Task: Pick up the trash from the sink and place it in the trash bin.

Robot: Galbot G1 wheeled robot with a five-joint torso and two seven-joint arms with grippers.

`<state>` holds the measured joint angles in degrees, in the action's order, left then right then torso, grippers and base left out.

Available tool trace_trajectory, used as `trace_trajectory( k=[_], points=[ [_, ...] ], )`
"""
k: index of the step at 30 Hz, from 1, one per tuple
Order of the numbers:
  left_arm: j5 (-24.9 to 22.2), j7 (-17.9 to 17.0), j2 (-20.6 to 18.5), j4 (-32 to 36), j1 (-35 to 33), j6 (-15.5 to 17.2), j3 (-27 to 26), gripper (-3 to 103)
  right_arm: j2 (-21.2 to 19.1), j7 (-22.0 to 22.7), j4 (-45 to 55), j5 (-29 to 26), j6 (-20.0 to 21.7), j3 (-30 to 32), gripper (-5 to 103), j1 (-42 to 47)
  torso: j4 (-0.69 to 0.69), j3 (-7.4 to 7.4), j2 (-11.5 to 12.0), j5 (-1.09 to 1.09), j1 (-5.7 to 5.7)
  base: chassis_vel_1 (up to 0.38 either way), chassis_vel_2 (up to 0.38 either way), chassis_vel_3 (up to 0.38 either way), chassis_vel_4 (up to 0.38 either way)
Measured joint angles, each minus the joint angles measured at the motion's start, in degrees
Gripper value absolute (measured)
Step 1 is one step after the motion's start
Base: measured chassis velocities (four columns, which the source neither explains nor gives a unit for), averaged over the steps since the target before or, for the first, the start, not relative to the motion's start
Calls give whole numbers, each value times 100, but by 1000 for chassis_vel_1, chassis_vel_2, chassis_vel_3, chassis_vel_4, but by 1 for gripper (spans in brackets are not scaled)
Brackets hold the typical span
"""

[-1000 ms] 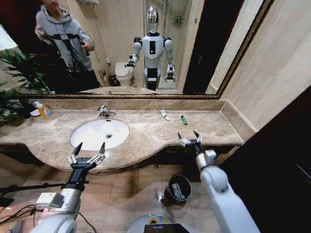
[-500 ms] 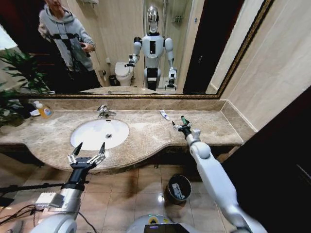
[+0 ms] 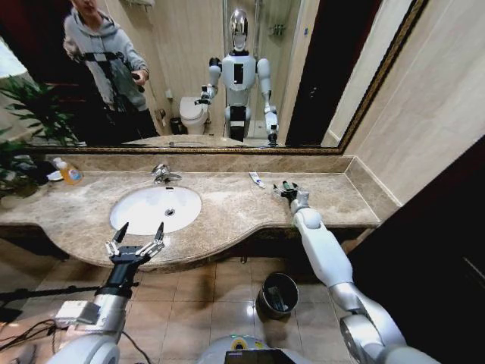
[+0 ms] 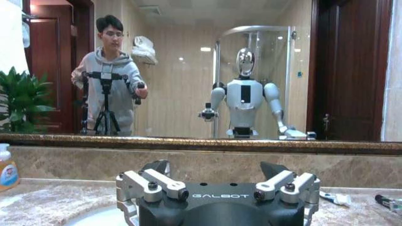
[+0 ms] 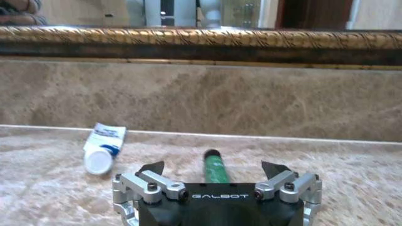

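Observation:
The white oval sink (image 3: 151, 206) is set in the beige marble counter (image 3: 227, 212). On the counter to its right lie a green stick-shaped piece of trash (image 5: 215, 168) and a small white and blue tube (image 3: 257, 180) (image 5: 103, 146). My right gripper (image 3: 287, 187) (image 5: 213, 170) is stretched out over the green piece, open, with one finger on each side of it. My left gripper (image 3: 136, 236) (image 4: 215, 167) hangs open at the counter's front edge, before the sink. The black trash bin (image 3: 276, 294) stands on the floor below the counter.
A chrome faucet (image 3: 161, 174) stands behind the sink and an orange soap bottle (image 3: 70, 173) sits at the far left, near a potted plant (image 3: 26, 114). A gold-framed mirror (image 3: 227, 76) runs along the back wall. A tiled wall closes the counter's right end.
My right arm has reached forward from the counter's front edge to the back right of the counter, over the green piece. The left arm has not moved.

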<state>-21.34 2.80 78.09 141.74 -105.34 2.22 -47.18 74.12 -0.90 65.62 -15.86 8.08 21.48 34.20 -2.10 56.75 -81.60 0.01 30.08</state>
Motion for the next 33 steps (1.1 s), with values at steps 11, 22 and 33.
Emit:
trace_trajectory(
  k=[11, 22, 33],
  points=[
    [0, 0, 0, 0, 0, 0, 0, 100, -52, 2, -68, -8, -5, 54, 73, 69, -1, 0, 0, 0, 0, 0, 0, 0, 0],
    [0, 0, 0, 0, 0, 0, 0, 100, -22, -5, 82, -1, 39, 62, 30, 187, 0, 0, 0, -1, 0, 0, 0, 0, 0],
    [0, 0, 0, 0, 0, 0, 0, 100, -15, 28, 346, 26, 134, 38, 2, 266, -1, 0, 0, -1, 0, 0, 0, 0, 0]
  ],
)
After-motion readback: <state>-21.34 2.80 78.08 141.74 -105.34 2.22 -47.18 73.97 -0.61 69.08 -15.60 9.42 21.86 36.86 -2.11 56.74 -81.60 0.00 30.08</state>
